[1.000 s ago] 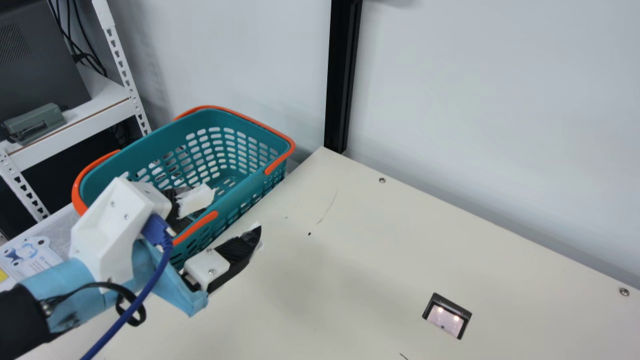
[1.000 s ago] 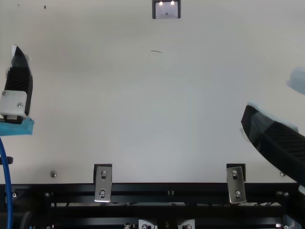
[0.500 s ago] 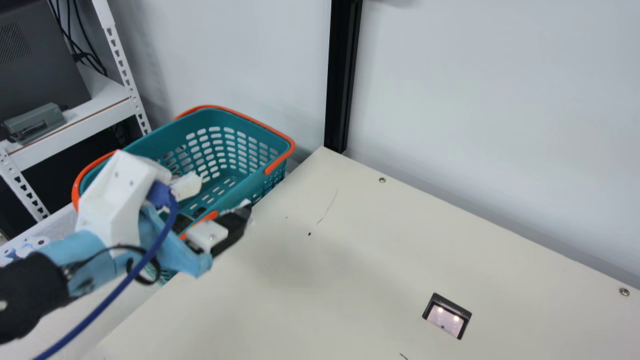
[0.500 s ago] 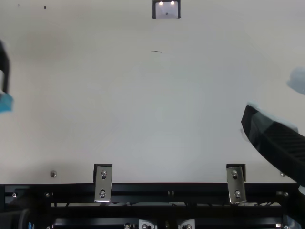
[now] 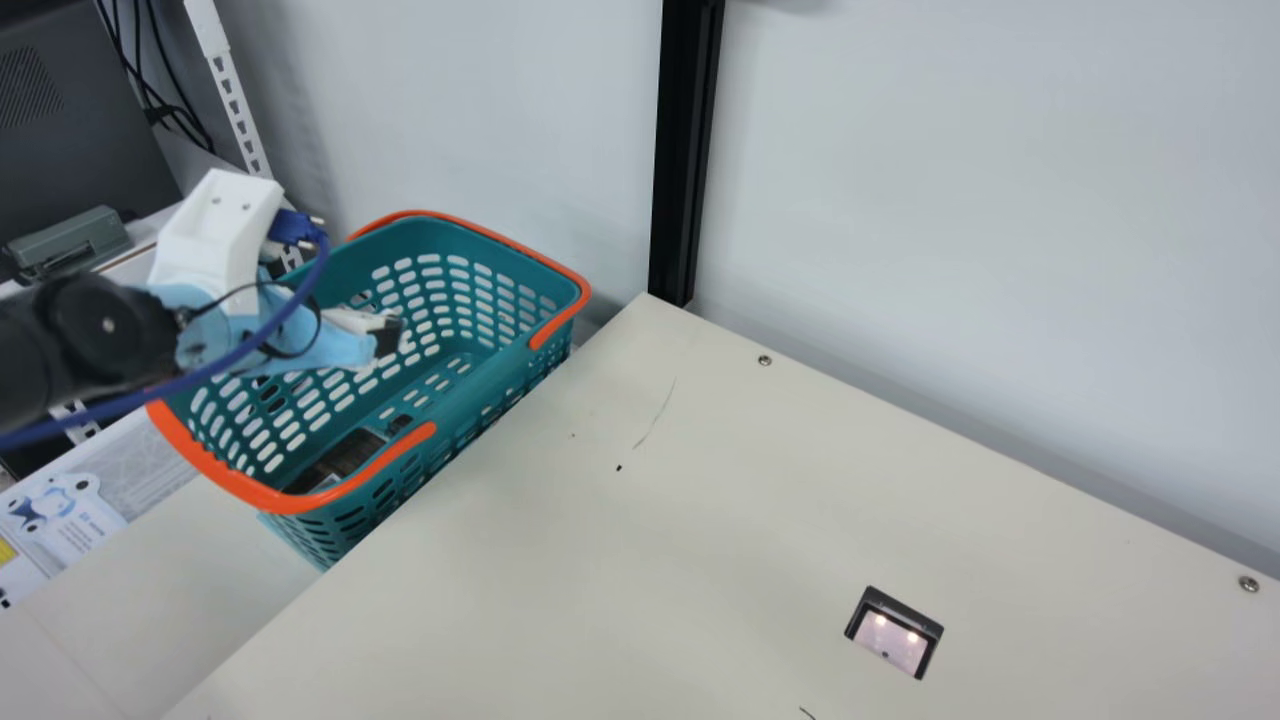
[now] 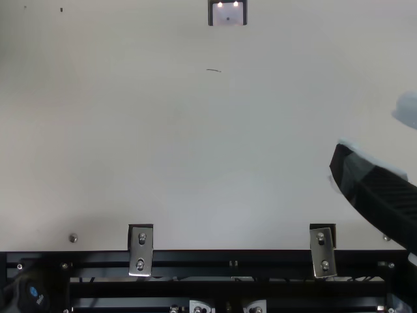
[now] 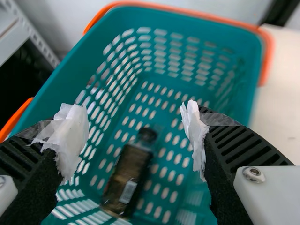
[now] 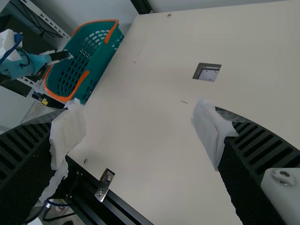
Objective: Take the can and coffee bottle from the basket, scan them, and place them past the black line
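The left wrist view gives you the coffee bottle (image 7: pixel 129 176) lying on the floor of the teal basket (image 7: pixel 187 26): dark brown, black-capped, with a small pale label. The main view adds the scanner (image 5: pixel 890 642), two lit spots glowing in its window. Your left gripper (image 5: pixel 380 338), at the basket, has its jaws released; your right gripper (image 6: pixel 368 130), over the table (image 6: pixel 195 163), has its jaws parted too.

Two black ribbed fingers (image 7: pixel 243 145), tipped with crumpled white wrapping (image 7: pixel 72 136), stand wide apart above the teal basket (image 7: pixel 70 77) with orange handles (image 7: pixel 266 58). On its slotted floor lies a dark-capped coffee bottle (image 7: pixel 129 173), a pale label (image 7: pixel 128 191) on its side. The cream table (image 7: pixel 287 103) is beside the basket.
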`<state>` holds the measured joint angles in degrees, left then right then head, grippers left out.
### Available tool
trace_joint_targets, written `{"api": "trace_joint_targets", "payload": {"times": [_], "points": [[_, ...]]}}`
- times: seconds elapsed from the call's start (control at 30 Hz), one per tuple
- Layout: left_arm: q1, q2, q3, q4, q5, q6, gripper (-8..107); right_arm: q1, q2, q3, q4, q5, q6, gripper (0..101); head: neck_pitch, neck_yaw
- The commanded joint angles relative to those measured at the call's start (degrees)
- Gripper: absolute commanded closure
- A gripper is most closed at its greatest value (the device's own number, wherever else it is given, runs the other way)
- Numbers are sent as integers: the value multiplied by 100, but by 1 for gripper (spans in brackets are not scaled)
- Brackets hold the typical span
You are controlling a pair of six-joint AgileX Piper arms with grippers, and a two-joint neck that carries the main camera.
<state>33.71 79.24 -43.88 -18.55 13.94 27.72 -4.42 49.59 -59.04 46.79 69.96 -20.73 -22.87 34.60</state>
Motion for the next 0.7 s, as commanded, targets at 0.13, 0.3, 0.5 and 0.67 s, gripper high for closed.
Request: {"api": "trace_joint_targets", "payload": {"times": [0.13,0.3,0.5,0.67], "points": [[-264,1288,-1729,1973,1817,-1609,9,0,0,0,0,0,0,0,-148,80],[-791,2028,-2687,2206,2843,-1985,9,0,0,0,0,0,0,0,-148,80],[-914,2880,-3575,2354,3520,-1925,9,0,0,0,0,0,0,0,-148,80],[-828,3496,-4137,2537,3791,-1829,9,0,0,0,0,0,0,0,-148,80]]}}
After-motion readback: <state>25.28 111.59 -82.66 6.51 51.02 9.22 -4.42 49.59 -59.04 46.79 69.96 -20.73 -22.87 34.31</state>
